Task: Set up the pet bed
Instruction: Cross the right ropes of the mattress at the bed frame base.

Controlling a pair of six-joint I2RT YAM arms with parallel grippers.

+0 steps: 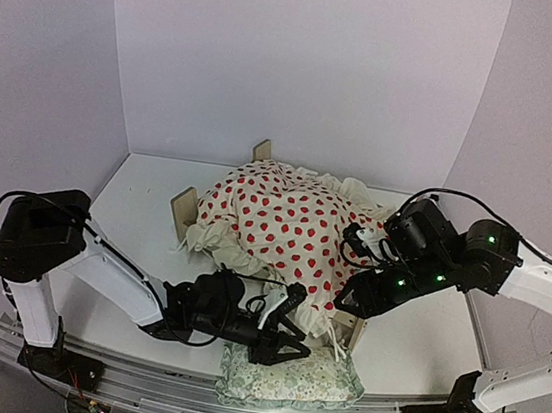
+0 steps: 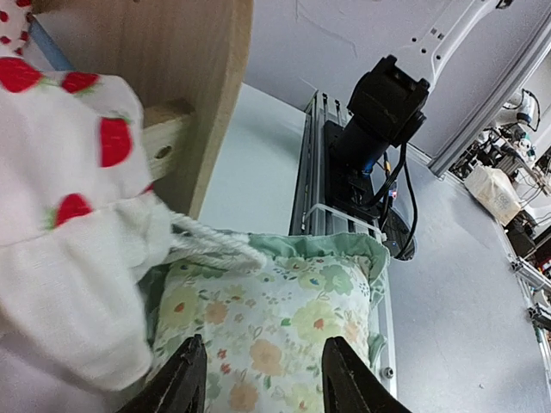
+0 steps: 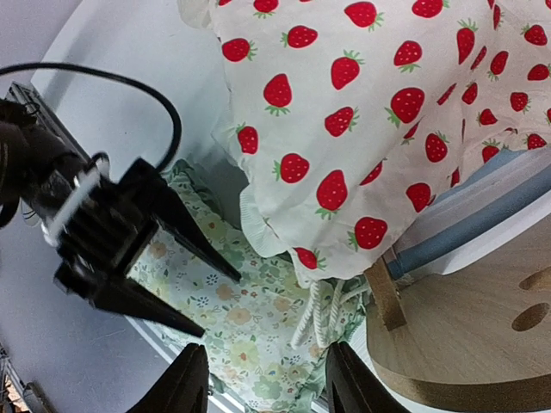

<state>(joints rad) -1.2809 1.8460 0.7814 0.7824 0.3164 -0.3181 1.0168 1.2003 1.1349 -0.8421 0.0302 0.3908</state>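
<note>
The left pincer (image 2: 263,346) stands half spread with nothing between its fingers. It is poised over the floral pillow (image 2: 275,318), which lies on the table (image 1: 146,201) just beside the near end of the pet bed (image 3: 465,344). The right pincer (image 3: 265,348) is likewise parted and empty, above that same end. The strawberry cushion (image 1: 289,223) is heaped over the pet bed, and its white drawstrings look like the step in hand (my reading). The next move calls for closing on the drawstrings at the cushion's near end. The cushion buries most of the pet bed. I cannot tell whether the left fingertips touch the pillow.
</note>
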